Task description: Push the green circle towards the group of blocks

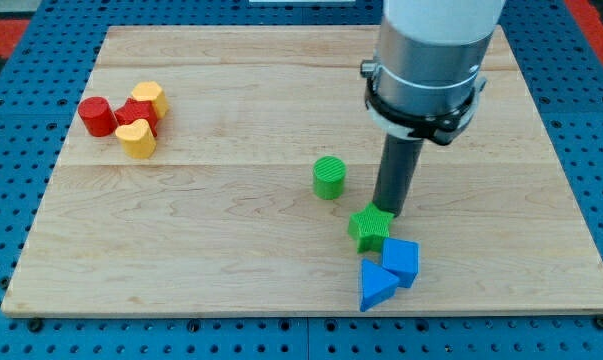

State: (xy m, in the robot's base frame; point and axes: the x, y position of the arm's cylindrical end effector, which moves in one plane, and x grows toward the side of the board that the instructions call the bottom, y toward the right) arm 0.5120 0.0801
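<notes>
While the wooden board (231,250) lies flat on a blue pegboard surface (11,200), my tip (388,213) rests on the wood a little right of the board's middle, at the foot of the dark rod (397,175) that hangs from the grey cylinder (428,55) of the arm. The arm carries no jaws at all, only this rod, so there is nothing to stand apart or together.

The green circle (329,177), a short upright cylinder, stands near the board's centre. From the tip it sits at about ten o'clock, near but apart, with bare wood between them. The green star (370,228) lies at about seven o'clock from the tip, just beside it; whether the two touch I cannot tell.

Below the star, at about five o'clock from it, sits a blue block (402,261) with a square top, and at six o'clock from the star lies a blue triangle (377,286). The two blue blocks press close against each other, and the star is just beside the upper one.

Far off at about ten o'clock from the green circle, near the board's upper left corner, a cluster of four blocks huddles together: a red cylinder (97,116) at its left, another red block (136,111) whose shape I cannot make out in the middle, a yellow block (149,97) at the top right and a yellow heart (136,139) at the bottom. The green circle stands well apart from this cluster.
</notes>
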